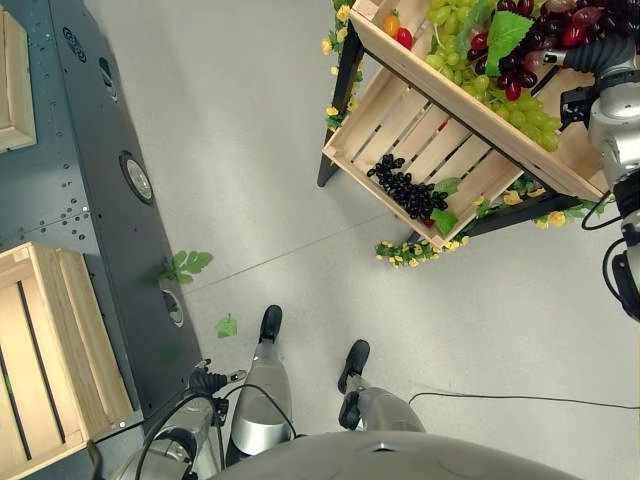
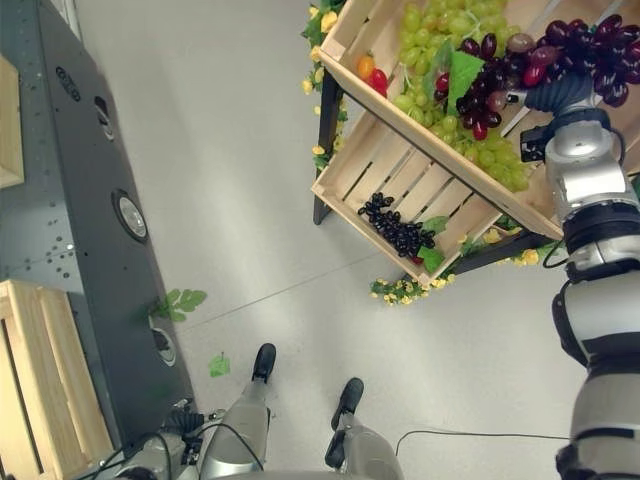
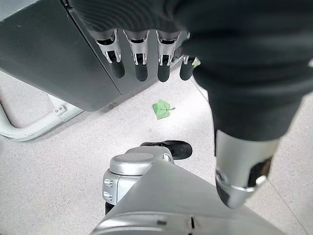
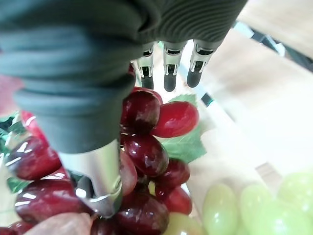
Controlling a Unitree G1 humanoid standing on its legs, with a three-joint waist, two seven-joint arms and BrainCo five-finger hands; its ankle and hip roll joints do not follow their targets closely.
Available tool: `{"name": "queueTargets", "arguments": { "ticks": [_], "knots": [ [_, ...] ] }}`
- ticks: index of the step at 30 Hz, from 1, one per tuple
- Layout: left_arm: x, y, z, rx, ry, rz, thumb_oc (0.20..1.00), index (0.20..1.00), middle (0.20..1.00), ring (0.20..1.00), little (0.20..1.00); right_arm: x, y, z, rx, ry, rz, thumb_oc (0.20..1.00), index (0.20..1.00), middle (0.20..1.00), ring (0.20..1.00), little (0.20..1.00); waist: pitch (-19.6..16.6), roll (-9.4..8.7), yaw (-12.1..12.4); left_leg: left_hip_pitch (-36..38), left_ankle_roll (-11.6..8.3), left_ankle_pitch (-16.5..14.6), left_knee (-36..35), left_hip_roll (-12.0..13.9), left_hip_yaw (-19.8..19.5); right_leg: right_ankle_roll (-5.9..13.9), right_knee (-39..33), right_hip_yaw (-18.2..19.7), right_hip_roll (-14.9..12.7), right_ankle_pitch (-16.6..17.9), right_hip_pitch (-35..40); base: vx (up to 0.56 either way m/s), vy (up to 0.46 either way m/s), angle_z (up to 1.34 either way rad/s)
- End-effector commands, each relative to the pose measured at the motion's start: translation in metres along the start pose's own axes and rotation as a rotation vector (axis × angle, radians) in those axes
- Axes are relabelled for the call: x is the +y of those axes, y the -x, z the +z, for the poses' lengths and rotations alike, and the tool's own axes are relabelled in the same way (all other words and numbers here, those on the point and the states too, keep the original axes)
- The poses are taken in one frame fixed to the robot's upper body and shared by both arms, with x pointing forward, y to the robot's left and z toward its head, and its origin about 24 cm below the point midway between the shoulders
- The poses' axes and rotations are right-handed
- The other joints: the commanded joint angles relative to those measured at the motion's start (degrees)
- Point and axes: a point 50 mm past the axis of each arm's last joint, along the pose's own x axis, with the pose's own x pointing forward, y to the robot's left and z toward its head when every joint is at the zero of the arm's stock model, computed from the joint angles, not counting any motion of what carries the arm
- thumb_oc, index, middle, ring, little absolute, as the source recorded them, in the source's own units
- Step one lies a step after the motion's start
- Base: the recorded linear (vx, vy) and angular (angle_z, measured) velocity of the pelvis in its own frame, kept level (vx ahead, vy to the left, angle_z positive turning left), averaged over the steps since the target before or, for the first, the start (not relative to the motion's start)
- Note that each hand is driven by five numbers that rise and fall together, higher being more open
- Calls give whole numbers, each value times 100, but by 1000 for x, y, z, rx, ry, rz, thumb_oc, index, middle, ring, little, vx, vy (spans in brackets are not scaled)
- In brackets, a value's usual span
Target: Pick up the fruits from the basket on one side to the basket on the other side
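Observation:
A tilted wooden stand holds two crates. The upper crate [image 1: 450, 92] carries red grapes [image 1: 520, 62], green grapes [image 1: 525, 118] and small red and orange fruits [image 1: 398, 30]. My right hand [image 2: 558, 92] hovers over the red grapes [image 4: 146, 152]; its fingers [image 4: 168, 73] are relaxed above the bunch and its thumb rests against the berries without closing on them. The lower crate [image 1: 440, 140] holds a bunch of black grapes [image 1: 405, 188]. My left hand [image 3: 244, 73] hangs beside my leg, fingers relaxed and holding nothing.
An empty slatted wooden crate [image 1: 50, 350] sits at the left on a dark grey metal base [image 1: 90, 200]. Loose green leaves [image 1: 227, 326] lie on the pale floor between base and stand. Yellow flowers trim the stand's edges [image 1: 420, 250].

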Motion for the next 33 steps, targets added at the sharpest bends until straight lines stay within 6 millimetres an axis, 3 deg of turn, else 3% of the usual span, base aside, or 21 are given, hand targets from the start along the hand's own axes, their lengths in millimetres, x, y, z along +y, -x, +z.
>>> {"name": "queueTargets", "arguments": {
  "ticks": [1,14,23,33],
  "knots": [
    [4,-2,1,10,-37,4,1000,1000,1000,1000,1000,-21,3,22,-137,62,-30,1000,1000,1000,1000,1000,-160,-154,6,19,-7,-337,-3,-46,-18,344,31,148,-90,-184,-74,0,0,0],
    [2,-1,-1,19,-26,8,1000,1000,1000,1000,1000,-5,31,2,-198,-28,39,1000,1000,1000,1000,1000,-208,-162,-84,43,24,-365,3,-54,22,353,31,187,-115,-163,-86,0,0,0],
    [-1,-1,0,21,-12,9,1000,1000,1000,1000,1000,9,69,-9,-284,-141,103,1000,1000,1000,1000,1000,-248,-139,-178,65,44,-384,8,-65,53,362,31,198,-131,-150,-92,0,0,0],
    [-1,-1,0,20,-7,10,1000,1000,1000,1000,1000,10,102,-14,-347,-225,123,1000,1000,1000,1000,1000,-316,-140,-262,91,55,-413,12,-73,88,377,31,214,-148,-152,-79,0,0,0]
  ]
}}
